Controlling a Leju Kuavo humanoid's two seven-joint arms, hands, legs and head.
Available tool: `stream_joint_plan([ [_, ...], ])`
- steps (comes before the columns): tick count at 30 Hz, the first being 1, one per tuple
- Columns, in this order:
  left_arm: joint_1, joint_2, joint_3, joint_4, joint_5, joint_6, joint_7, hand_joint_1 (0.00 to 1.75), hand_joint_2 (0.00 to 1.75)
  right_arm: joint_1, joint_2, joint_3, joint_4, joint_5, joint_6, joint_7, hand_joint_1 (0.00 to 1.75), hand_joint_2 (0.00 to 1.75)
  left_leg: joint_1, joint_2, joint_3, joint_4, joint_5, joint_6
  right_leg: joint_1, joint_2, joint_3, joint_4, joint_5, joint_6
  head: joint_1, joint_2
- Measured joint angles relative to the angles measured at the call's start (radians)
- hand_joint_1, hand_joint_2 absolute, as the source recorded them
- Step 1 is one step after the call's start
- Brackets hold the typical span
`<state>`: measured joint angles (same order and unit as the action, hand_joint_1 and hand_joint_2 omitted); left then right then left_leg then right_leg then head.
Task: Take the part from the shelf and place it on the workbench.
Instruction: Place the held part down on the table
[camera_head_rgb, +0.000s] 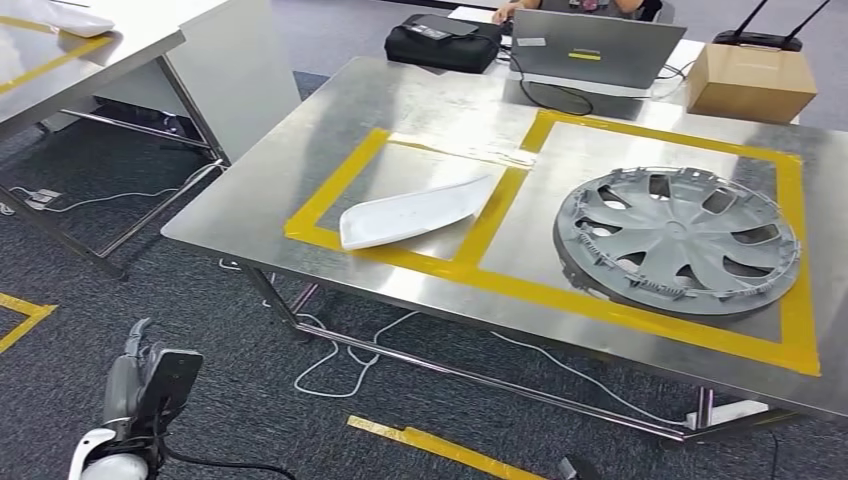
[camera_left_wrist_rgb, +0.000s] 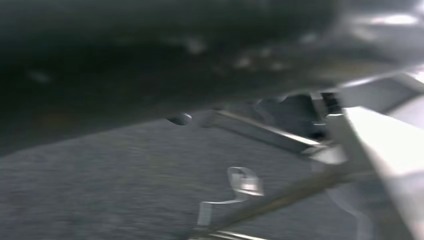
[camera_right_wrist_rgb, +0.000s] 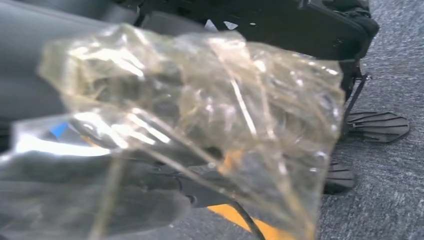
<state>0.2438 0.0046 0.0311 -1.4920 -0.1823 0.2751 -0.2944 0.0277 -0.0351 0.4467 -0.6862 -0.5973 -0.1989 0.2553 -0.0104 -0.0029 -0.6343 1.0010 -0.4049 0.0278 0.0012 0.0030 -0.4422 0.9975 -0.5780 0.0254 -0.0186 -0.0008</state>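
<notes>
A white curved part (camera_head_rgb: 415, 212) lies on the steel workbench (camera_head_rgb: 300, 170), inside the left yellow-taped square. In the right square rests a grey wheel cover (camera_head_rgb: 678, 240). My left hand (camera_head_rgb: 150, 378) hangs low beside the bench, over the carpet, fingers apart and holding nothing. In the right wrist view, crumpled clear plastic film (camera_right_wrist_rgb: 200, 115) covers my right hand (camera_right_wrist_rgb: 95, 205), whose blurred grey shape is at the lower edge. The film hides the fingers. The left wrist view is blurred and looks along the carpet at table legs (camera_left_wrist_rgb: 280, 140).
At the bench's far edge stand a laptop (camera_head_rgb: 595, 50), a black bag (camera_head_rgb: 442, 42) and a cardboard box (camera_head_rgb: 750, 82). A person sits behind the laptop. A second steel table (camera_head_rgb: 90, 50) is at the left. Cables (camera_head_rgb: 340, 360) and yellow floor tape (camera_head_rgb: 440, 445) lie on the carpet.
</notes>
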Motion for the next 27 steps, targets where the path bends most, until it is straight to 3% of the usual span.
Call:
stream_joint_plan([
  [2, 0.004, -0.008, 0.024, 0.035, -0.014, -0.014, 0.017, 0.00, 0.00, 0.009, -0.009, 0.006, -0.024, -0.017, -0.011, 0.002, 0.00, 0.00, 0.000, 0.000, -0.004, -0.001, 0.016, -0.010, 0.004, 0.000, 0.021, -0.047, 0.000, -0.009, -0.002, 0.000],
  [4, 0.008, -0.015, 0.045, 0.070, -0.025, -0.024, 0.025, 0.00, 0.00, 0.016, -0.016, 0.017, -0.039, -0.028, -0.019, 0.010, 0.00, 0.00, 0.003, 0.000, -0.008, 0.003, 0.015, -0.022, 0.004, -0.002, 0.005, -0.050, 0.014, -0.023, -0.002, 0.000],
  [5, 0.010, -0.018, 0.053, 0.085, -0.029, -0.026, 0.027, 0.00, 0.00, 0.018, -0.019, 0.022, -0.044, -0.031, -0.022, 0.015, 0.00, 0.00, 0.005, 0.000, -0.014, 0.018, -0.012, -0.029, 0.003, -0.005, -0.002, -0.051, 0.024, -0.032, -0.003, 0.000],
  [8, 0.014, -0.024, 0.074, 0.120, -0.036, -0.032, 0.038, 0.00, 0.00, 0.024, -0.027, 0.028, -0.055, -0.039, -0.027, 0.023, 0.00, 0.00, 0.013, 0.000, -0.044, 0.166, -0.163, -0.047, 0.002, -0.012, -0.034, -0.051, 0.054, -0.046, -0.008, 0.000],
  [9, 0.016, -0.026, 0.079, 0.133, -0.038, -0.037, 0.043, 0.00, 0.00, 0.026, -0.028, 0.031, -0.057, -0.043, -0.027, 0.023, 0.00, 0.00, 0.016, 0.000, -0.050, 0.226, -0.193, -0.052, 0.003, -0.014, -0.045, -0.050, 0.064, -0.045, -0.008, 0.000],
  [10, 0.018, -0.029, 0.082, 0.146, -0.039, -0.041, 0.049, 0.00, 0.00, 0.027, -0.030, 0.035, -0.058, -0.047, -0.028, 0.023, 0.00, 0.00, 0.019, 0.000, -0.046, 0.265, -0.197, -0.055, 0.003, -0.015, -0.056, -0.048, 0.073, -0.044, -0.008, 0.000],
  [11, 0.021, -0.031, 0.085, 0.158, -0.040, -0.044, 0.053, 0.00, 0.00, 0.029, -0.032, 0.039, -0.058, -0.051, -0.028, 0.023, 0.00, 0.00, 0.022, 0.000, -0.031, 0.275, -0.180, -0.058, 0.003, -0.016, -0.069, -0.044, 0.082, -0.042, -0.008, 0.000],
  [12, 0.024, -0.033, 0.089, 0.169, -0.042, -0.047, 0.056, 0.00, 0.00, 0.031, -0.034, 0.043, -0.060, -0.054, -0.029, 0.023, 0.00, 0.00, 0.026, 0.000, 0.000, 0.250, -0.152, -0.059, 0.002, -0.017, -0.083, -0.039, 0.091, -0.038, -0.008, 0.000],
  [14, 0.025, -0.037, 0.097, 0.190, -0.050, -0.055, 0.061, 0.00, 0.00, 0.032, -0.039, 0.049, -0.063, -0.063, -0.030, 0.024, 0.00, 0.00, 0.030, 0.000, 0.096, 0.125, -0.114, -0.060, 0.002, -0.017, -0.107, -0.025, 0.102, -0.030, -0.009, 0.000],
  [16, 0.024, -0.040, 0.104, 0.214, -0.062, -0.064, 0.066, 0.00, 0.00, 0.031, -0.043, 0.056, -0.065, -0.074, -0.031, 0.025, 0.00, 0.00, 0.028, -0.002, 0.167, 0.014, -0.123, -0.051, 0.004, -0.017, -0.124, -0.013, 0.112, -0.019, -0.009, 0.000],
  [17, 0.024, -0.042, 0.107, 0.228, -0.070, -0.068, 0.067, 0.00, 0.00, 0.030, -0.044, 0.062, -0.066, -0.080, -0.031, 0.026, 0.00, 0.00, 0.025, -0.003, 0.178, -0.011, -0.131, -0.045, 0.004, -0.017, -0.131, -0.009, 0.119, -0.012, -0.009, 0.000],
  [19, 0.023, -0.046, 0.112, 0.256, -0.085, -0.077, 0.072, 0.00, 0.00, 0.030, -0.049, 0.073, -0.066, -0.092, -0.031, 0.026, 0.00, 0.00, 0.024, -0.001, 0.169, -0.021, -0.128, -0.027, 0.002, -0.015, -0.143, -0.004, 0.125, 0.001, -0.008, 0.000],
  [20, 0.022, -0.048, 0.115, 0.269, -0.090, -0.081, 0.074, 0.00, 0.00, 0.030, -0.052, 0.078, -0.066, -0.097, -0.031, 0.027, 0.00, 0.00, 0.024, 0.000, 0.160, -0.023, -0.121, -0.016, 0.001, -0.013, -0.153, 0.009, 0.107, 0.006, -0.006, 0.000],
  [22, 0.019, -0.053, 0.121, 0.294, -0.098, -0.085, 0.078, 0.00, 0.00, 0.032, -0.057, 0.087, -0.066, -0.104, -0.031, 0.030, 0.00, 0.00, 0.021, 0.004, 0.136, -0.025, -0.099, 0.003, -0.002, -0.008, -0.182, 0.088, 0.020, 0.011, 0.000, 0.000],
  [24, 0.017, -0.056, 0.126, 0.315, -0.103, -0.089, 0.079, 0.00, 0.00, 0.032, -0.059, 0.094, -0.066, -0.107, -0.031, 0.033, 0.00, 0.00, 0.014, 0.005, 0.106, -0.025, -0.075, 0.011, -0.002, -0.006, -0.213, 0.217, -0.065, 0.011, 0.004, 0.000],
  [25, 0.016, -0.057, 0.128, 0.324, -0.107, -0.092, 0.081, 0.00, 0.00, 0.032, -0.060, 0.097, -0.066, -0.110, -0.032, 0.033, 0.00, 0.00, 0.010, 0.005, 0.090, -0.024, -0.062, 0.013, -0.002, -0.006, -0.217, 0.264, -0.073, 0.010, 0.005, 0.000],
  [27, 0.014, -0.059, 0.129, 0.341, -0.114, -0.096, 0.085, 0.00, 0.00, 0.031, -0.065, 0.103, -0.066, -0.118, -0.034, 0.033, 0.00, 0.00, 0.003, 0.005, 0.057, -0.022, -0.038, 0.014, 0.000, -0.006, -0.182, 0.268, -0.024, 0.003, 0.005, 0.000],
])
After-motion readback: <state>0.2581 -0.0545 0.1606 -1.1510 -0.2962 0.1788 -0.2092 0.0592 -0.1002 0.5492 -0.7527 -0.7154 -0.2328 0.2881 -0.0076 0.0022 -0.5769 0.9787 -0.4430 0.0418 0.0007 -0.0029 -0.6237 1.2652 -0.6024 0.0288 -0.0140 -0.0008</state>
